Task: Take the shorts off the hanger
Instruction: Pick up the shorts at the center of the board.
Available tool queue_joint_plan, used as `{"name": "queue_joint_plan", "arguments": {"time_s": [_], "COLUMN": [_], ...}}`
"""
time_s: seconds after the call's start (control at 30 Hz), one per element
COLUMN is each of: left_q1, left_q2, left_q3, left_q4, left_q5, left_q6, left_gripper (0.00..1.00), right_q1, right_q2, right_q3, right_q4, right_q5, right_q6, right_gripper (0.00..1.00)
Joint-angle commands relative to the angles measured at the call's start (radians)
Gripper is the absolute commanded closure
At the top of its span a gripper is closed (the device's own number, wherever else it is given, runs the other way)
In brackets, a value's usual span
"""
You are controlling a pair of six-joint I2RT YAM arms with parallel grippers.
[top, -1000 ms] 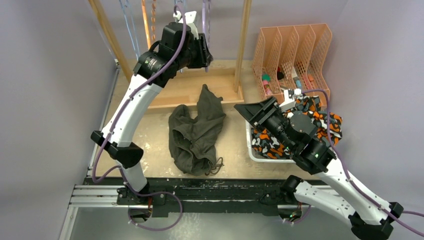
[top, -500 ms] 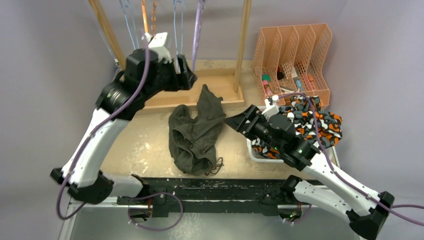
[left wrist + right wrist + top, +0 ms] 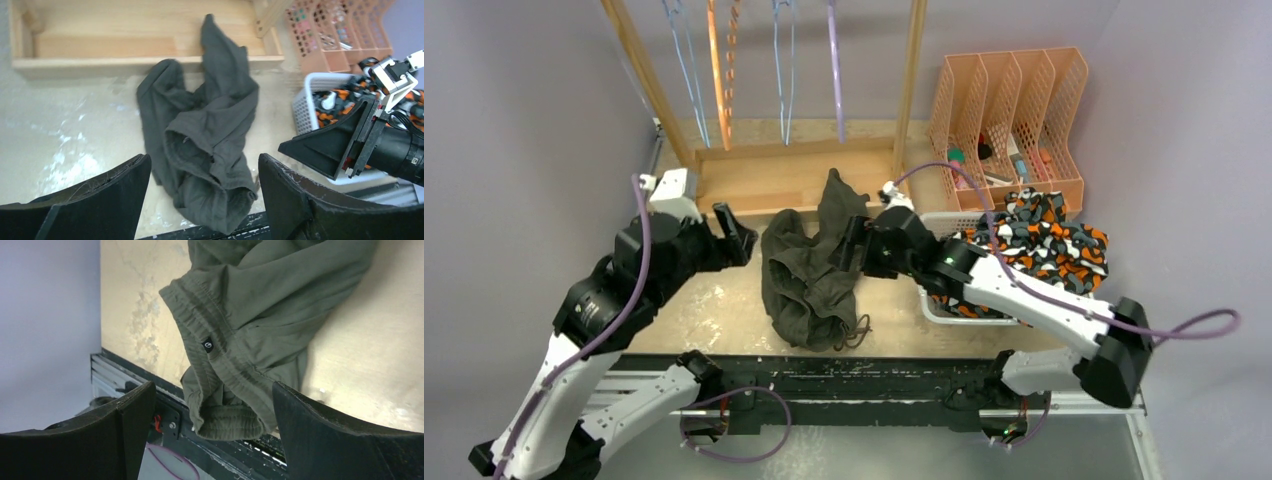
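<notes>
Barely anything to read here, just one tiny logo tab

The only real marking is a small black tab (image 3: 207, 345) sewn on the elastic waistband (image 3: 200, 310) of the olive-green shorts (image 3: 270, 295), seen from the right wrist camera. It carries a white roundish mark, maybe a single letter or a logo, too small to make out for sure. In the left wrist view the right arm's black wrist housing (image 3: 397, 150) has a speck of white print near its edge, way too tiny to read. No other words or numbers are legible anywhere.
</notes>
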Motion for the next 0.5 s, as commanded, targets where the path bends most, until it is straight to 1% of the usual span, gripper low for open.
{"name": "queue_joint_plan", "arguments": {"time_s": [0.0, 0.07, 0.17, 0.23, 0.3, 0.33, 0.4, 0.47], "left_q1": [0.003, 0.004, 0.003, 0.004, 0.004, 0.003, 0.003, 0.003], "left_q2": [-0.122, -0.183, -0.233, -0.241, -0.233, -0.228, -0.216, -0.207], "left_q3": [-0.127, -0.188, -0.23, -0.233, -0.229, -0.226, -0.22, -0.214], "left_q4": [-0.041, -0.037, -0.028, -0.032, -0.03, -0.03, -0.031, -0.032], "left_q5": [-0.181, -0.23, -0.279, -0.304, -0.311, -0.311, -0.309, -0.306], "left_q6": [-0.153, -0.202, -0.237, -0.248, -0.245, -0.242, -0.234, -0.225], "left_gripper": [0.22, 0.22, 0.21, 0.21, 0.2, 0.2, 0.2, 0.2], "right_q1": [0.027, 0.051, 0.091, 0.113, 0.135, 0.142, 0.155, 0.162], "right_q2": [0.176, 0.251, 0.372, 0.446, 0.505, 0.535, 0.591, 0.657], "right_q3": [0.088, 0.14, 0.254, 0.322, 0.368, 0.395, 0.444, 0.486], "right_q4": [0.034, 0.022, -0.056, -0.074, -0.063, -0.068, -0.092, -0.156], "right_q5": [-0.105, -0.081, -0.007, -0.011, -0.008, 0.002, 0.055, 0.141], "right_q6": [-0.088, -0.092, -0.115, -0.174, -0.221, -0.232, -0.25, -0.253], "right_gripper": [0.13, 0.12, 0.11, 0.1, 0.04, 0.03, 0.02, 0.01]}}
